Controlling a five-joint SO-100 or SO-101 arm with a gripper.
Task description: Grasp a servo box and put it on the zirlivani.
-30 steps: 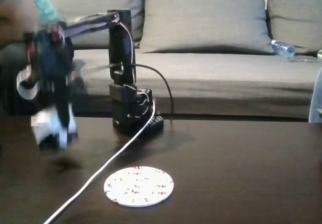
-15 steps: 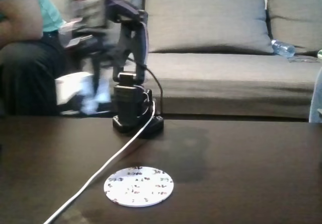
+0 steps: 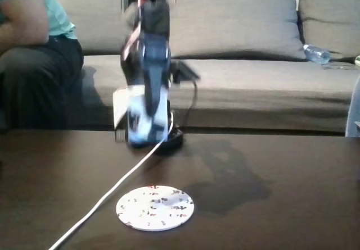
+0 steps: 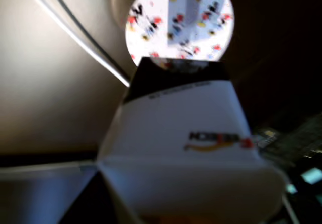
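We see the servo box [image 3: 130, 115] carried in the air in front of the arm's base, above the dark counter [image 3: 270, 199] and short of the zirlivani [image 3: 155, 207], which lies flat near the counter's front edge beside the white cable [image 3: 112, 188]. We judge the box is held high so that it can pass over the disc's rim before being set down. In the wrist view the box [image 4: 186, 148] fills the foreground with the zirlivani [image 4: 178, 20] beyond it. The tool [image 3: 140, 123] is closed on the box, though blur hides its fingers.
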